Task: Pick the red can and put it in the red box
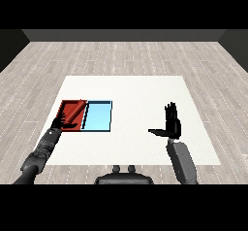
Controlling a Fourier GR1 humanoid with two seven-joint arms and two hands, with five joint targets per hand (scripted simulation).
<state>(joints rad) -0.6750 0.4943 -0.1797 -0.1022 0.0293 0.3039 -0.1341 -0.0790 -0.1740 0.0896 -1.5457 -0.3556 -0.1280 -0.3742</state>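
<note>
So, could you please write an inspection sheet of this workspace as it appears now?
Surface: white table, on a grey plank floor.
Job's things: red tray beside light blue tray, edges touching; red can lying in the red tray.
Clutter: nothing seen.
Hands: left hand at the red tray's near edge, grip cannot be told; right hand open, fingers straight, holding nothing.
Cables: nothing seen.
Surroundings: dark walls behind the floor.
</note>
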